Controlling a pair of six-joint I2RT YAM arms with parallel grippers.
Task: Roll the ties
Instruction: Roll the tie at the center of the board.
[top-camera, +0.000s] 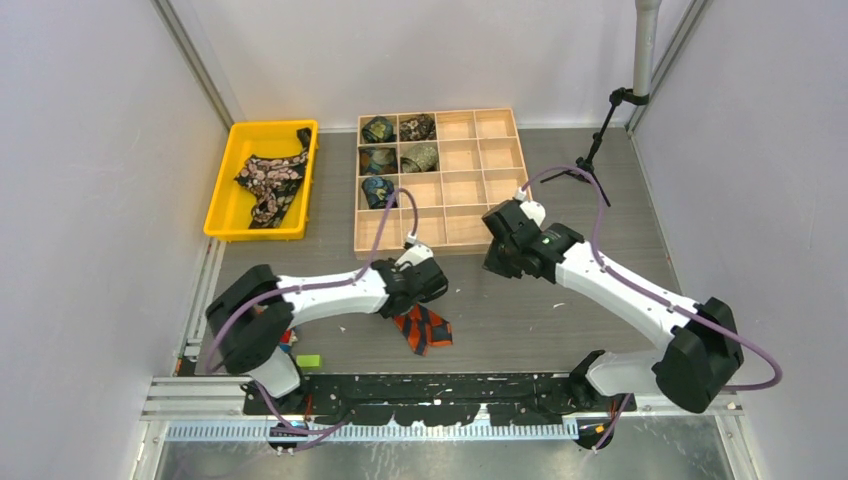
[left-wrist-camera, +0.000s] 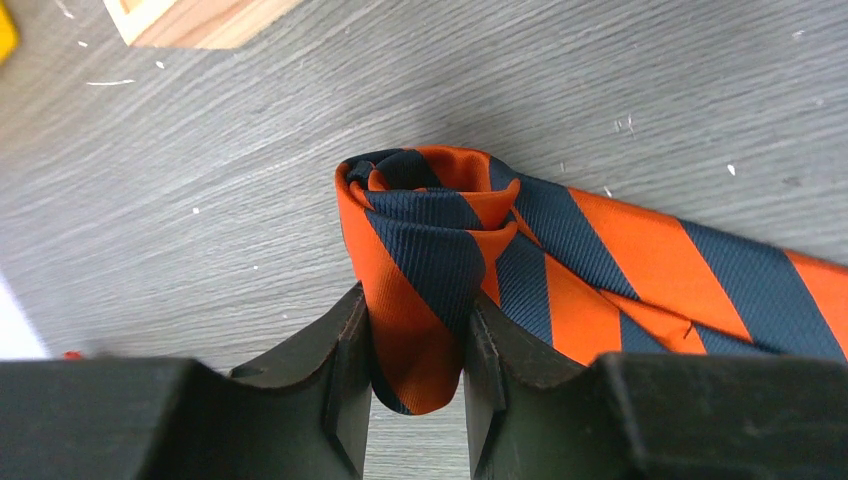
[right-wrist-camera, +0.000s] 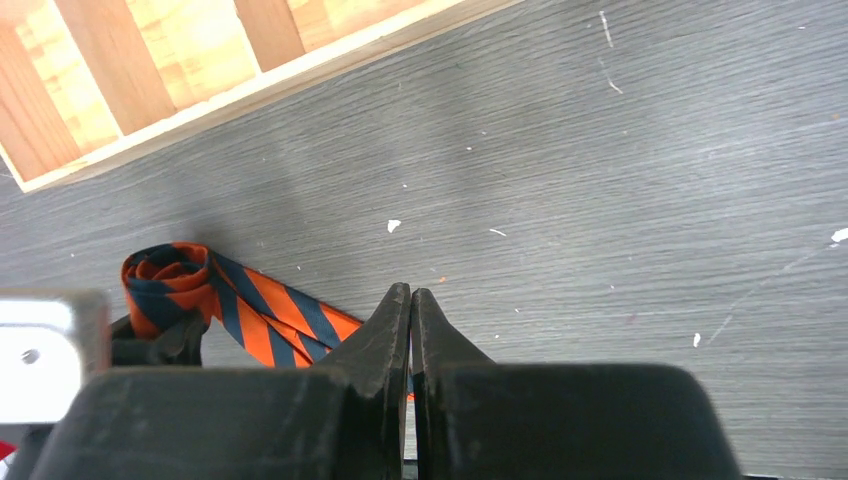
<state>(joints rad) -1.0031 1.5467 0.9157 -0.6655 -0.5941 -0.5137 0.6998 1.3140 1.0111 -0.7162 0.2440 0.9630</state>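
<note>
A grey wood-grain tabletop (top-camera: 520, 320) is stretching out beneath the left gripper (left-wrist-camera: 415, 335) and the right gripper (right-wrist-camera: 410, 300), and pale specks are dotting it. Plain pale walls (top-camera: 90, 200) are closing it in well to the left of the left gripper, well to the right of the right one, and far ahead of both. Aluminium posts (top-camera: 197, 60) are running up the far corners. Ahead and to the right of the right gripper, a thin black stand (top-camera: 598, 140) is rising toward a grey pole (top-camera: 646, 40). Soft, even light is falling.
</note>
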